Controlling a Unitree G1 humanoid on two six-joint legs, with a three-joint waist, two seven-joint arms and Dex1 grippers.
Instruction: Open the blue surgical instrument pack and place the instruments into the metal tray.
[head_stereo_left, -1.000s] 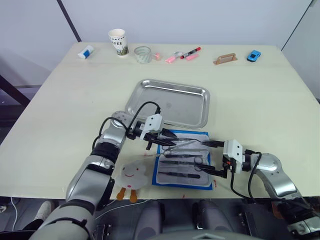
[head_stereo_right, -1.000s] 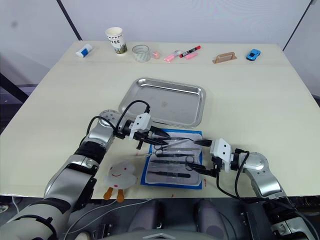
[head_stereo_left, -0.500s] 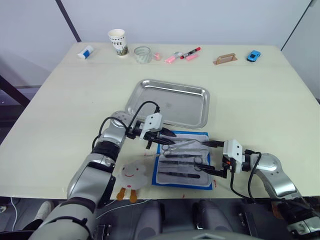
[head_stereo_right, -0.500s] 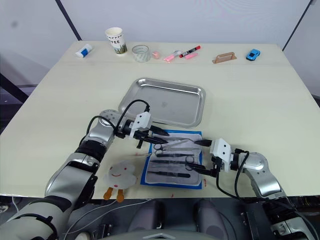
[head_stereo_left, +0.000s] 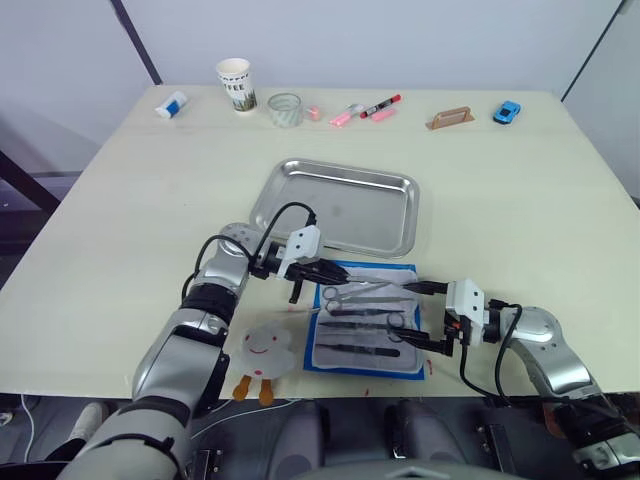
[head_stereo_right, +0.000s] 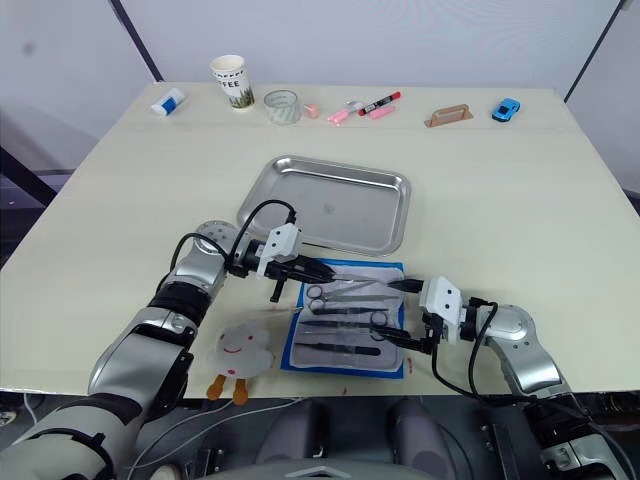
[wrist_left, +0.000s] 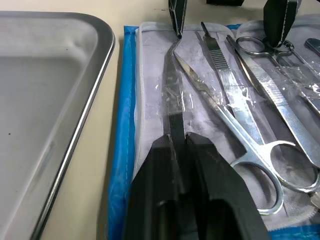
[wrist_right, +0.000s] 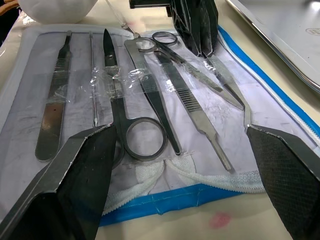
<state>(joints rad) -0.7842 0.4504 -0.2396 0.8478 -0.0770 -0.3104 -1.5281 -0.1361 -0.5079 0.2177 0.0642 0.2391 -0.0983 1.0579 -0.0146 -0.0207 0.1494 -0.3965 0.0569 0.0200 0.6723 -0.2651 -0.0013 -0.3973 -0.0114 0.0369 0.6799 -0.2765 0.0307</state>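
The blue surgical instrument pack (head_stereo_left: 362, 366) lies open near the table's front edge, grey-white lining up. Several instruments (head_stereo_left: 362, 308), scissors and forceps among them, lie side by side on it. My left gripper (head_stereo_left: 335, 272) is over the pack's far edge, shut on a slim bent metal instrument (wrist_left: 175, 80) that lies along the lining. At the pack's right edge my right gripper (head_stereo_left: 420, 315) stands wide open, one finger (wrist_right: 85, 165) on each side of the instruments' ends, holding nothing. The metal tray (head_stereo_left: 330, 205) sits just beyond the pack with nothing in it.
A white plush toy (head_stereo_left: 264, 352) lies left of the pack by the front edge. Along the far edge stand a paper cup (head_stereo_left: 236, 84), a glass (head_stereo_left: 285, 109), pink and red markers (head_stereo_left: 368, 108), a wooden block (head_stereo_left: 451, 118) and a blue toy car (head_stereo_left: 508, 111).
My left gripper's fingers, spread a second ago, have come together on the slim instrument at the pack's far edge. The right arm has not moved.
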